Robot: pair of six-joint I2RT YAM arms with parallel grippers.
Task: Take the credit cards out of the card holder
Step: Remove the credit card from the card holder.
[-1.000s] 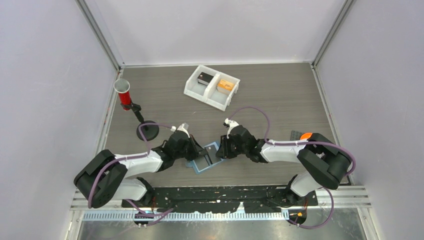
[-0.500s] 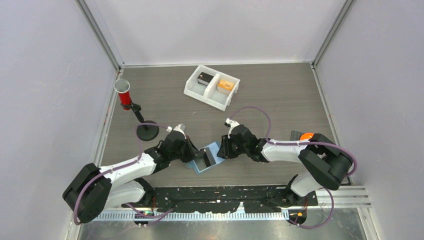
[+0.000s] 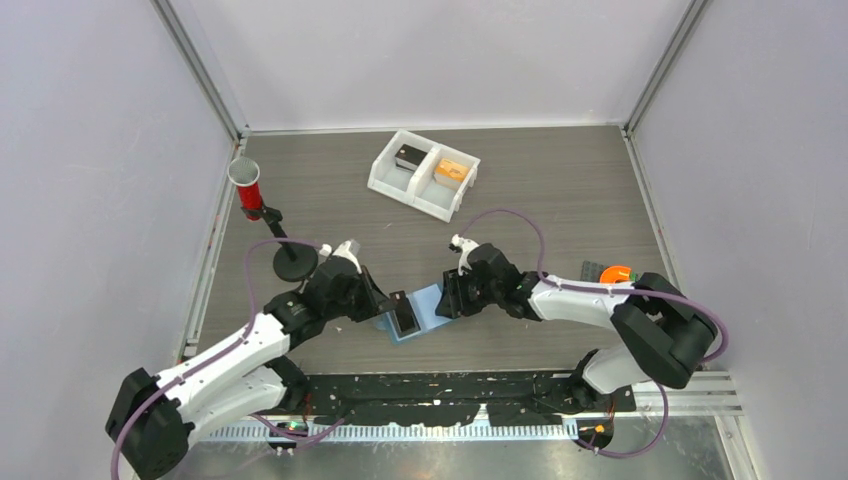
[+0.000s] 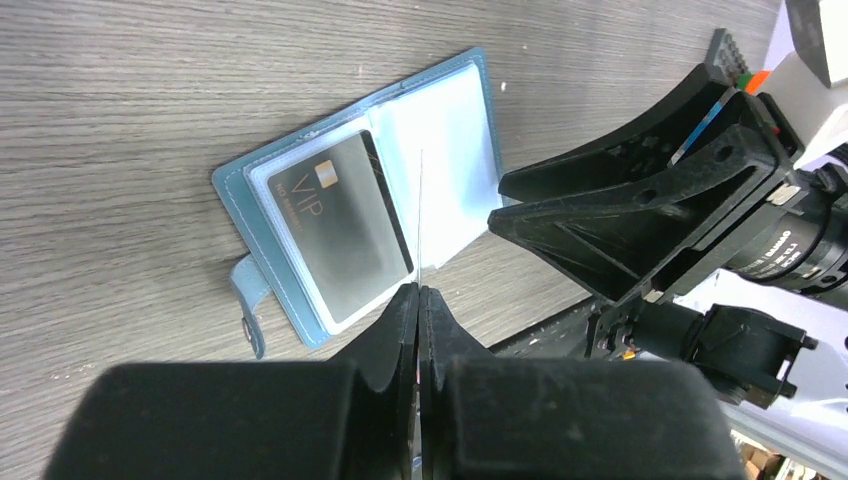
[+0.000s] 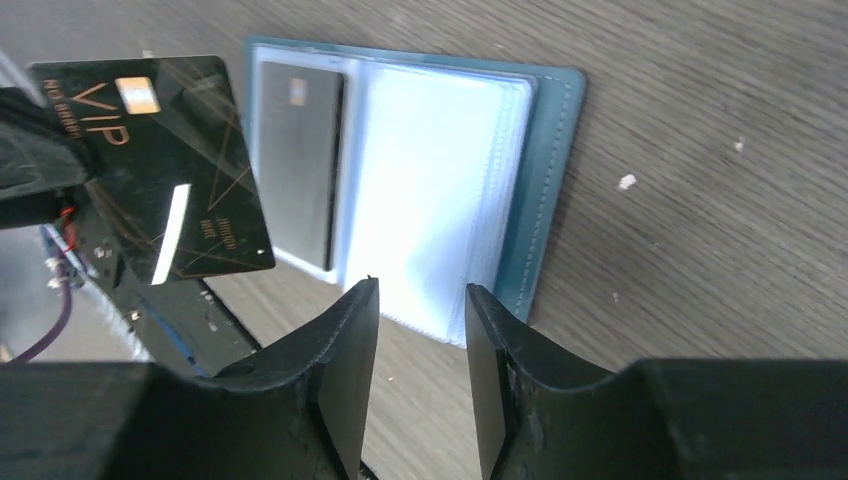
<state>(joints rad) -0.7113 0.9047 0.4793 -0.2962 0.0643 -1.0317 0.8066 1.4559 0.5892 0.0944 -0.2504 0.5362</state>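
- My left gripper [image 4: 418, 300] is clenched on one credit card [image 5: 150, 165], a dark one marked VIP. It is pinched by a long edge and raised clear above the left half of the card holder [image 5: 545, 170]. From my left wrist it shows only edge-on, as a thin line.
- Handling, as I judge it: the card is light, stiff and glossy, so it may slip. A narrow edge pinch should be enough, with no hard squeeze needed.
- A second card [image 4: 345, 230] lies flat in the sleeve on the holder's left half, chip end towards the far edge.
- I would take that one by whichever short edge shows at the sleeve mouth and slide it out along the sleeve rather than lift it. The clear plastic looks soft and likely to cling.
- The holder lies open and flat on the table [image 3: 560, 200], just in front of both wrists. Its right half shows empty pale sleeves. It is probably light enough to drag along with a card unless pinned.
- My right gripper [image 5: 420, 310] is over the near edge of the holder's right half, its jaws parted and grasping nothing. I cannot tell whether the tips touch the sleeves.
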